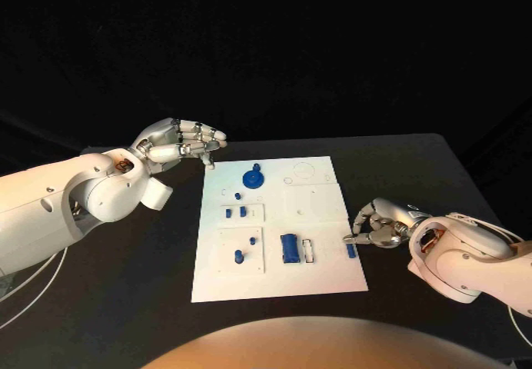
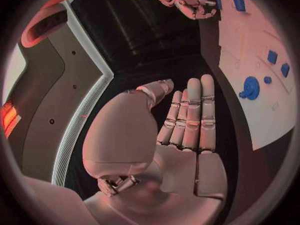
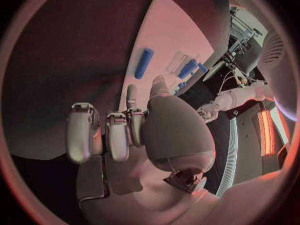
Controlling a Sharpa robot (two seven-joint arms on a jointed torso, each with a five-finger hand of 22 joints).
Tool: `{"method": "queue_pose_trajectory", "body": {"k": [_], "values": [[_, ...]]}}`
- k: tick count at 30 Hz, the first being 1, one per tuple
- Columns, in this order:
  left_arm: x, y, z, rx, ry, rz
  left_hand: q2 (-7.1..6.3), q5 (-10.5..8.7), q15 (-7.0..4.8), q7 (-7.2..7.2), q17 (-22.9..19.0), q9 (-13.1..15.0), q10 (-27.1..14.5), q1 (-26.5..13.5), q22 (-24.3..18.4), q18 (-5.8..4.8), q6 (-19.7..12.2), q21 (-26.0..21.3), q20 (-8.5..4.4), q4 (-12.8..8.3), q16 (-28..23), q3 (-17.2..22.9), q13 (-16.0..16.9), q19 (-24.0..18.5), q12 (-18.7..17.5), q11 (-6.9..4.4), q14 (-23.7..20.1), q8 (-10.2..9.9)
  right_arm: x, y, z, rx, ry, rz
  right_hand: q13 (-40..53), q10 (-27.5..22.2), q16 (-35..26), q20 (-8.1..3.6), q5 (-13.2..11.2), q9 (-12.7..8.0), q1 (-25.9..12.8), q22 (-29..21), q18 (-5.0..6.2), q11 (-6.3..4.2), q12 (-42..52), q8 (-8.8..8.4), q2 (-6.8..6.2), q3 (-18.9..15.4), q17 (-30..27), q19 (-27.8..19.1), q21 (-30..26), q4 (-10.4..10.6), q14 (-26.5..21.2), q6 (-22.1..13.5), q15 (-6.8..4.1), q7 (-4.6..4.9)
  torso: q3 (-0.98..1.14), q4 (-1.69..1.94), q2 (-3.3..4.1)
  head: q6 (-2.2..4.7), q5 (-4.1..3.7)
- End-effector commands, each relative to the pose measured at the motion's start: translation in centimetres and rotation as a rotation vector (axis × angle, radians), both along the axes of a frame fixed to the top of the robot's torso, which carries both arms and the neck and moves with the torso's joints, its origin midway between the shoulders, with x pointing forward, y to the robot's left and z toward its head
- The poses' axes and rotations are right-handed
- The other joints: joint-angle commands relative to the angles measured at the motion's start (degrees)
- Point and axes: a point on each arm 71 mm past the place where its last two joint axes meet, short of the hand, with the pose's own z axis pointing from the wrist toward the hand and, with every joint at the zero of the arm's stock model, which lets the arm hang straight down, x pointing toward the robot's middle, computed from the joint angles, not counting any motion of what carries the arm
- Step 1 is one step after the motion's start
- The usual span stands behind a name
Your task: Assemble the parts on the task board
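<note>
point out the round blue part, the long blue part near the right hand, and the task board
round blue part (image 1: pixel 254 179), head view, centre of its disc
long blue part (image 1: pixel 290 248), head view, middle of its length
task board (image 1: pixel 321 277), head view, bare near corner

White task board (image 1: pixel 321 223) flat mid-table — blue parts (image 1: pixel 290 248) scattered on it, round one (image 1: pixel 254 179) near far edge.
</note>
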Motion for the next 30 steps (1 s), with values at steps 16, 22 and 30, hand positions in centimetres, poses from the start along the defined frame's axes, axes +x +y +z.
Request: {"method": "queue_pose_trajectory", "body": {"k": [16,22,30], "values": [[-0.1,-0.1,0.1,-0.003,-0.012,-0.018,0.19,0.14,0.12,0.64,0.03,-0.06,-0.5,-0.07,-0.04,0.28,-0.36,-0.18,-0.02,-0.04,0.21,0.13,-0.03,-0.57,0.35,-0.03,-0.43,0.34,-0.6,0.6,-1.4,-0.057,0.042,0.028,8.76,2.0,-0.24,0.29,-0.22,0.35,0.78,11.68,-0.09,-0.34,-0.08,0.27,-0.05,-0.67,10.28,2.65,0.11,-0.04,5.05,1.01,-0.12,-0.21,-0.03,0.01,-0.04,0.01,0.21],[-0.1,-0.1,0.1,-0.003,-0.012,-0.018,0.19,0.14,0.12,0.64,0.03,-0.06,-0.5,-0.07,-0.04,0.28,-0.36,-0.18,-0.02,-0.04,0.21,0.13,-0.03,-0.57,0.35,-0.03,-0.43,0.34,-0.6,0.7,-1.9,-0.065,0.059,0.034,8.73,1.98,-0.24,0.26,-0.2,0.4,0.97,11.66,-0.08,-0.38,-0.14,0.27,0.0,-0.69,10.28,2.63,0.02,-0.09,5.05,1.06,-0.15,-0.25,-0.04,0.0,-0.05,0.01,0.22],[-0.1,0.0,0.1,-0.003,-0.012,-0.017,0.19,0.14,0.12,0.64,0.03,-0.06,-0.5,-0.07,-0.04,0.28,-0.36,-0.18,-0.02,-0.04,0.21,0.13,-0.03,-0.57,0.35,-0.03,-0.43,0.34,-0.8,1.0,-2.4,-0.078,0.076,0.046,8.73,1.99,-0.23,0.16,-0.18,0.55,1.81,11.68,-0.1,-0.46,-0.15,0.18,0.34,-0.72,10.33,2.65,0.08,-0.19,5.06,1.11,-0.25,-0.32,-0.01,-0.03,-0.01,0.01,0.3]]}}
